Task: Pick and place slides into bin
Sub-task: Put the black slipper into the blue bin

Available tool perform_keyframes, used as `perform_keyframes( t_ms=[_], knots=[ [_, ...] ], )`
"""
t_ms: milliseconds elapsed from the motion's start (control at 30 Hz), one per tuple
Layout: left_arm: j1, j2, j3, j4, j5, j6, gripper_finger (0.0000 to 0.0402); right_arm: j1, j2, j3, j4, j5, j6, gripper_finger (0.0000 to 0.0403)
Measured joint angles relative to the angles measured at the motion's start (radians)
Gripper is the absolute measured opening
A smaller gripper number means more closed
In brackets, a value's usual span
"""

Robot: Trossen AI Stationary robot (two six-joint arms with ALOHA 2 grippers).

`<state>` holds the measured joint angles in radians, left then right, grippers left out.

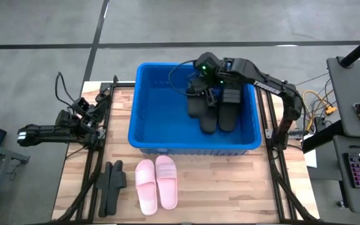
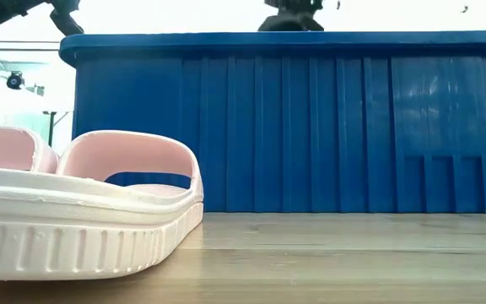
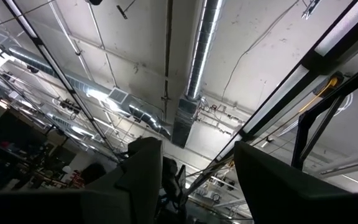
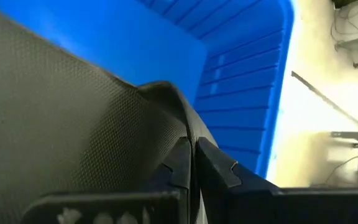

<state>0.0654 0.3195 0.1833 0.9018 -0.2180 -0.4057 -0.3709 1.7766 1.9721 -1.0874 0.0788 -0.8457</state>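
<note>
The left claw (image 1: 25, 134) waits off the counter's left edge, aimed up at the ceiling in its wrist view, fingers (image 3: 143, 168) spread apart and empty. Near it at the front left of the wooden counter (image 1: 230, 187) lies a pair of black slides (image 1: 111, 186), long axes running front to back. Just beside it to the right, the pink pair of slides (image 1: 156, 182) lies side by side, long axes also front to back. Behind them stands the blue bin (image 1: 144, 106). In its right half lie black slides (image 1: 217, 112), long axes front to back. The right claw (image 1: 209, 92) hangs above the bin, its fingers (image 4: 219, 167) pinched shut on the edge of a black slide (image 4: 73, 118). No writing can be read on the slides.
</note>
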Motion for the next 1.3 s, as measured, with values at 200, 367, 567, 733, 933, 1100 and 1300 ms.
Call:
perform_keyframes(
  t_ms=[200, 367, 567, 733, 933, 1100, 1300],
  knots=[
    [0.0, 0.0, 0.0, -0.001, 0.0, 0.0, 0.0183, -0.045, -0.088, -0.225, 0.219, 0.06, -0.081, 0.0009],
    [0.0, 0.0, 0.0, -0.001, 0.0, 0.0, 0.0183, -0.081, -0.214, -0.458, 0.386, 0.072, -0.124, 0.0009],
    [0.0, 0.0, 0.0, 0.0, -0.005, 0.0, 0.0183, -0.087, -0.338, -0.726, 0.599, 0.055, -0.202, 0.0009],
    [0.0, 0.0, 0.0, 0.0, -0.026, 0.0, 0.0183, -0.09, -0.391, -0.873, 0.696, 0.052, -0.175, 0.0009],
    [0.0, 0.0, 0.0, 0.0, -0.027, 0.002, 0.0183, -0.102, -0.406, -1.019, 0.897, 0.047, -0.236, 0.0009],
    [0.0, 0.0, 0.0, -0.001, -0.028, 0.003, 0.0183, -0.142, -0.379, -1.082, 0.921, 0.004, -0.217, 0.0009],
    [0.0, 0.001, 0.0, -0.005, -0.03, 0.003, 0.0183, -0.183, -0.366, -1.115, 0.925, -0.018, -0.219, 0.0009]
  ],
)
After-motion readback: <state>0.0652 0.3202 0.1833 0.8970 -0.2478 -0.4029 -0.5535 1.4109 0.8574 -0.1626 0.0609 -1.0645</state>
